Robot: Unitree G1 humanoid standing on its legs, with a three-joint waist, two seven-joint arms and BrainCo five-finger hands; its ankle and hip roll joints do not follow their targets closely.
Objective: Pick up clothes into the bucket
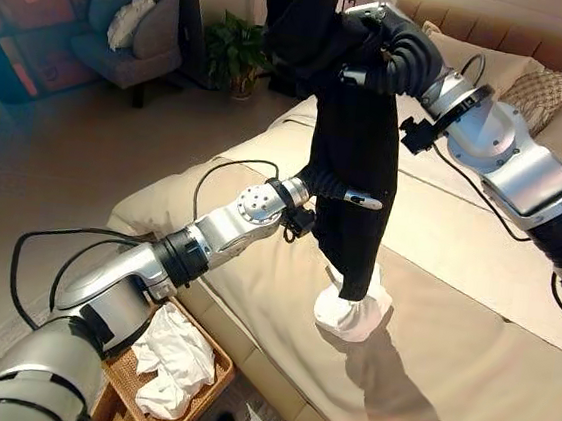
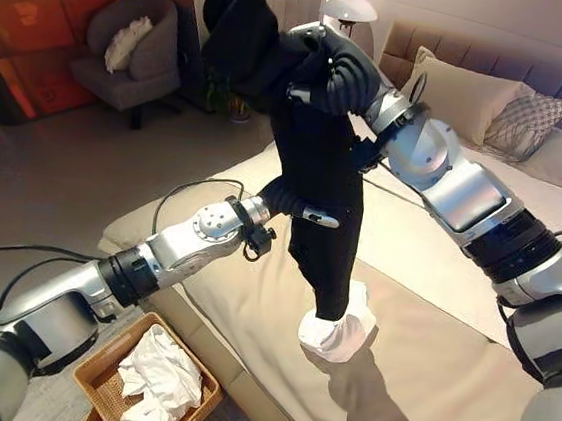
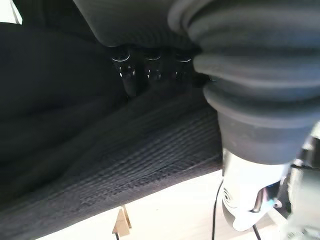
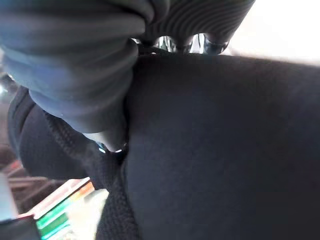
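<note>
A long black garment (image 1: 353,148) hangs above the bed (image 1: 463,391). My right hand (image 1: 370,34) holds its bunched top high up, and the right wrist view shows the thumb (image 4: 112,145) pressed into the black cloth (image 4: 225,150). My left hand (image 1: 336,188) is open against the garment at mid-height, with fingers spread at the dark fabric (image 3: 100,165). The garment's lower end meets a white piece of cloth (image 1: 353,314) resting on the bed. The wicker basket (image 1: 222,367) stands on the floor at the bed's near side and holds crumpled white clothes (image 1: 177,358).
A grey armchair (image 1: 129,34) with a white cushion stands at the back left, next to a potted plant (image 1: 235,50). Pillows (image 1: 540,92) lie at the head of the bed. Open floor (image 1: 54,167) lies left of the bed.
</note>
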